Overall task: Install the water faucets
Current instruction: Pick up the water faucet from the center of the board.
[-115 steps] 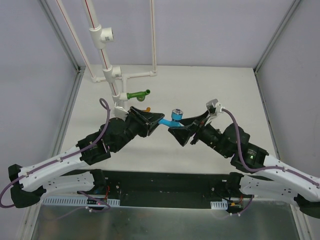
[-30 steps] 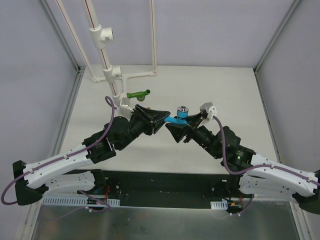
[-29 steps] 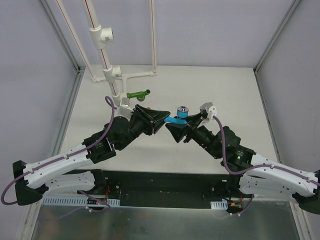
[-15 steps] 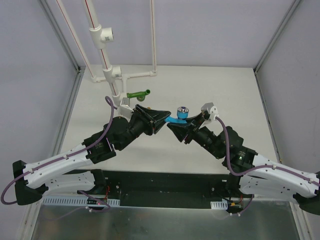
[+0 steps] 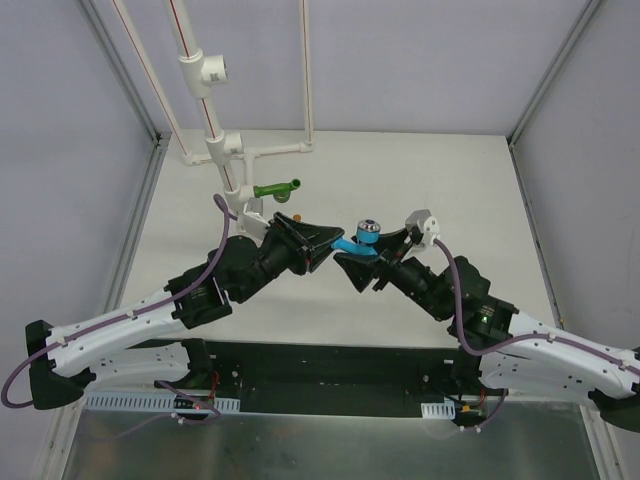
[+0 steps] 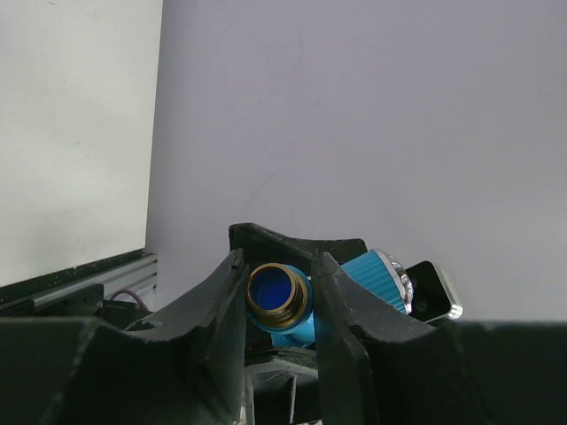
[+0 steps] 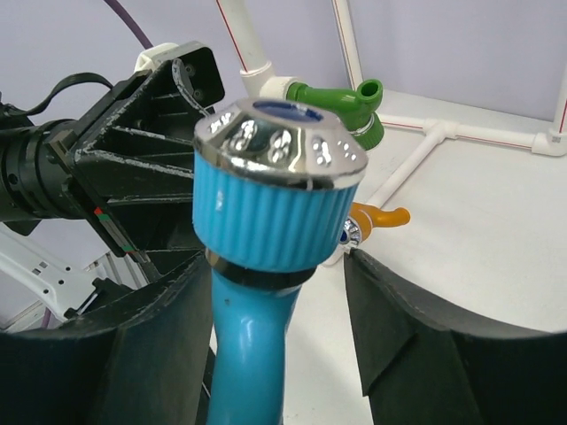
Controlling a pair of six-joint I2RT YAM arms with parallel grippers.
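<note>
The light blue faucet (image 5: 352,244) hangs in mid-air between the two grippers, its ribbed knob with the shiny cap (image 7: 276,199) upward. My left gripper (image 5: 328,243) is shut on its brass threaded end (image 6: 278,297). My right gripper (image 5: 368,254) is around the spout with its jaws open; the right finger (image 7: 416,328) stands clear of it. The green faucet (image 5: 276,189) sits in a fitting on the white pipe frame (image 5: 216,150) and also shows in the right wrist view (image 7: 341,99). The orange faucet (image 7: 378,215) sits lower on the frame, mostly hidden in the top view by my left gripper.
The white pipe rises at the back left with an open tee fitting (image 5: 208,72) high up. A horizontal pipe branch (image 5: 280,150) runs along the table's far edge. Grey walls close the left, back and right sides.
The right jaws have narrowed around the blue faucet while the left gripper keeps its threaded end. The left gripper and the faucet have drifted slightly to the right.
</note>
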